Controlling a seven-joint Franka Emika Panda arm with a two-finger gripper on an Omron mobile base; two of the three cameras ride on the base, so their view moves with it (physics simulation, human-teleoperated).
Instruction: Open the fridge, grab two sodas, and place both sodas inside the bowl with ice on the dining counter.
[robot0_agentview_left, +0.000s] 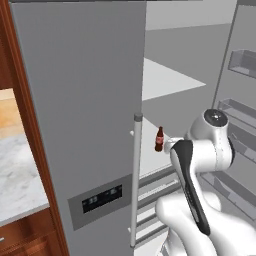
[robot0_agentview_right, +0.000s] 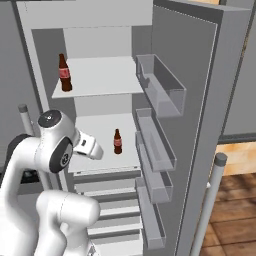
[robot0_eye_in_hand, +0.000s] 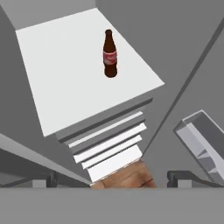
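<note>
Soda bottles are standing upright inside the open fridge (robot0_agentview_right: 200, 100), each dark brown glass with a red label and a narrow neck. In the right base view, one soda (robot0_agentview_right: 63, 73) is sitting at the upper left of the frame on the upper white shelf (robot0_agentview_right: 105, 75), near its left edge. The second soda (robot0_agentview_right: 117, 142) is standing near the middle of the frame on the lower shelf (robot0_agentview_right: 100, 160), just right of the white arm's wrist (robot0_agentview_right: 87, 146).

In the hand view, this lower soda (robot0_eye_in_hand: 110, 54) is appearing in the upper middle of the frame, well apart from the claw. The claw's two dark finger tips, one at lower left (robot0_eye_in_hand: 39, 180) and one at lower right (robot0_eye_in_hand: 188, 178), are standing wide apart and are gripping nothing.

In the left base view, the closed left door (robot0_agentview_left: 80, 110) is a flat matte grey with a dark dispenser panel (robot0_agentview_left: 100, 200) and a long vertical bar handle (robot0_agentview_left: 136, 180). The open right door is carrying clear, boxy bins (robot0_agentview_right: 160, 85) stacked along its inner face. Shelves are smooth white slabs, with ribbed drawers (robot0_agentview_right: 107, 200) below.
</note>
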